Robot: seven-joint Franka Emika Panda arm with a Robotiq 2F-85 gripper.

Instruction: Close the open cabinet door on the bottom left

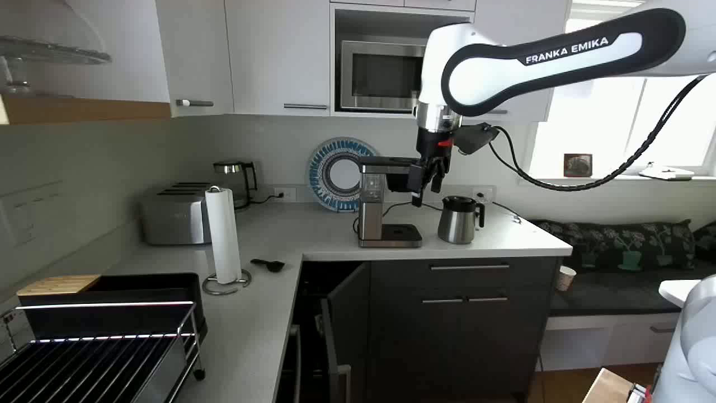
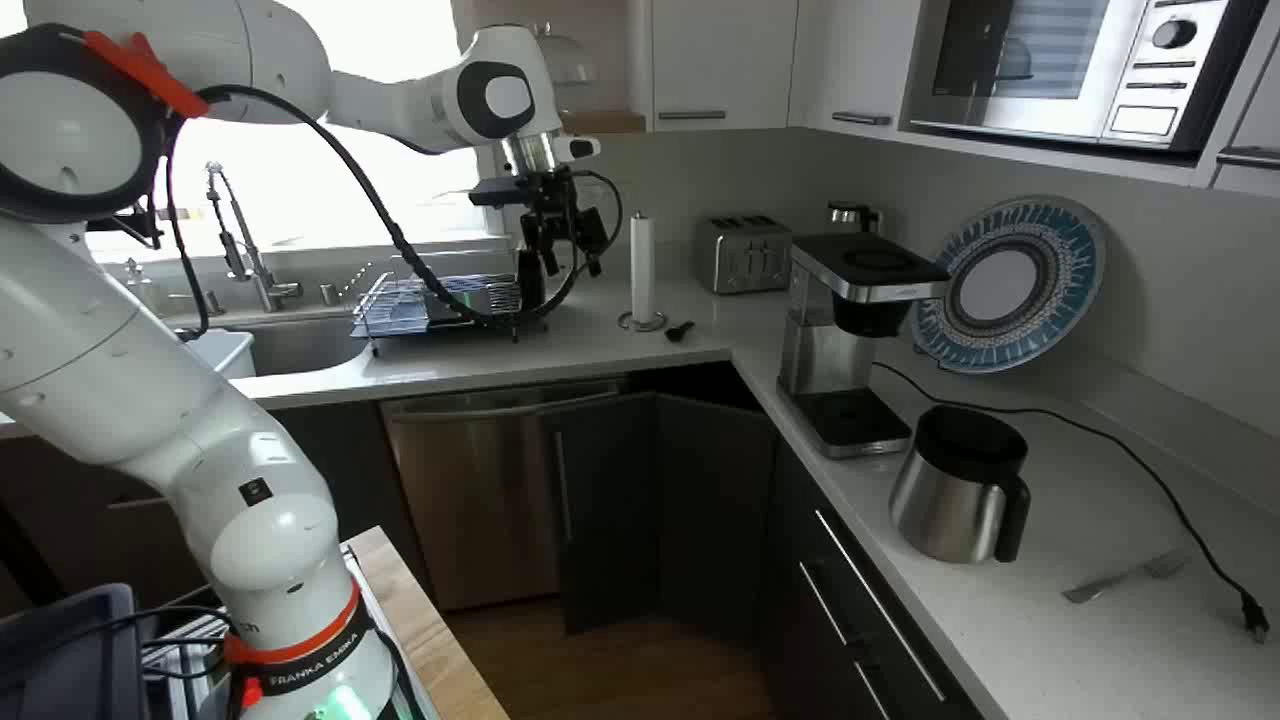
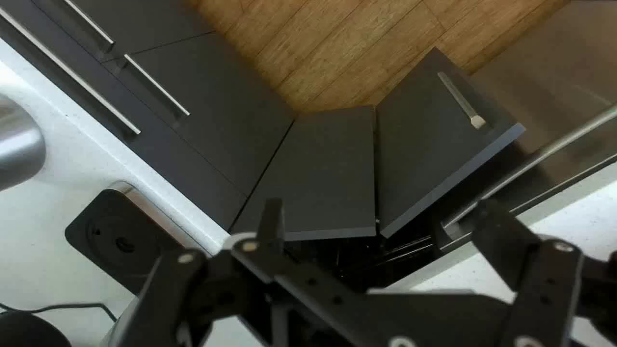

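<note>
The cabinet door (image 1: 352, 319) is a dark, two-panel folding corner door under the counter. It stands partly open and bent outward, with a dark gap behind it. In an exterior view, its outer panel (image 2: 610, 510) has a vertical metal handle and overhangs the dishwasher front. In the wrist view, the door (image 3: 332, 178) shows from above, its outer panel (image 3: 429, 135) angled out to the right. My gripper (image 1: 427, 190) is in the air above counter height, apart from the door. It also shows high in an exterior view (image 2: 570, 262). In the wrist view, its fingers (image 3: 381, 217) are spread wide with nothing held.
A coffee maker (image 1: 372, 207) and steel carafe (image 1: 458, 221) stand on the counter (image 1: 330, 240). A paper towel roll (image 1: 224, 235), toaster (image 1: 176, 218) and dish rack (image 1: 106, 347) stand left. The dishwasher (image 2: 480, 500) borders the door. Dark drawers (image 1: 470, 280) have protruding handles.
</note>
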